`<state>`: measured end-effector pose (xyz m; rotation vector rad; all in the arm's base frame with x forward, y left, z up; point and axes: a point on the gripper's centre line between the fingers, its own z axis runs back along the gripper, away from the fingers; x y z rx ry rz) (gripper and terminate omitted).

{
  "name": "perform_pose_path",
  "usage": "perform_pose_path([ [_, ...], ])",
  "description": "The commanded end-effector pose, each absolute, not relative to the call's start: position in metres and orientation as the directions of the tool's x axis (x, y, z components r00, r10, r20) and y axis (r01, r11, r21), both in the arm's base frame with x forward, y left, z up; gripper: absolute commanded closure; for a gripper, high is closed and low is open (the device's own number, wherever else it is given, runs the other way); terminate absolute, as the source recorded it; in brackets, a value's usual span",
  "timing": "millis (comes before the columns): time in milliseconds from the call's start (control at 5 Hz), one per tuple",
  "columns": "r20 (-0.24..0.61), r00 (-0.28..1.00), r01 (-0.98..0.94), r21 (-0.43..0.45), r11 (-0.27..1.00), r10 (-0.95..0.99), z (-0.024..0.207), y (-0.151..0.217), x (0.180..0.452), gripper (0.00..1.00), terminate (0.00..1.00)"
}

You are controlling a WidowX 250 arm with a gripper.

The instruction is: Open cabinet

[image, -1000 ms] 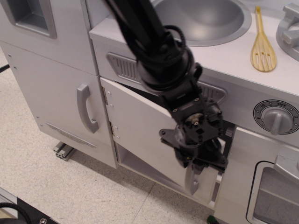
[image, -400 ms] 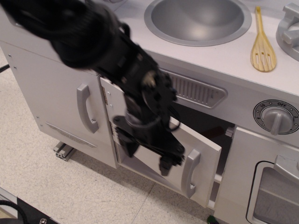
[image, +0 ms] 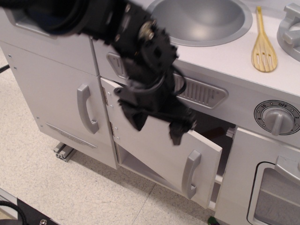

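Observation:
The cabinet door (image: 157,152) is wide and pale grey, below the sink. It stands ajar, swung out on its left hinges (image: 112,119), with a dark gap behind its right edge. Its short silver-grey bar handle (image: 190,174) is free. My black gripper (image: 157,126) hangs in front of the door's upper edge, above and left of the handle. Its two fingers (image: 177,135) are spread apart and hold nothing.
A taller narrow door with a curved handle (image: 87,108) stands to the left. On the counter are a sink (image: 201,18) and a wooden spatula (image: 263,43). A dial knob (image: 277,118) and an oven door (image: 277,199) are at the right. An aluminium foot (image: 63,151) sits on the floor.
My gripper has let go of the handle and moved left, then up, away from it. The door has stayed ajar.

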<state>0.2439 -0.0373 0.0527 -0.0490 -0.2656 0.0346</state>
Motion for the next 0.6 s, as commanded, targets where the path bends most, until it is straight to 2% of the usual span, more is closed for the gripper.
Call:
perform_pose_path([
  [0,0.392,0.917,-0.051,-0.046,0.998,0.065,0.055,-0.068,0.292,0.0,0.0],
  [400,0.474,0.88,0.013,-0.022,1.0,-0.002,0.047,-0.084,0.302,0.0,0.0],
])
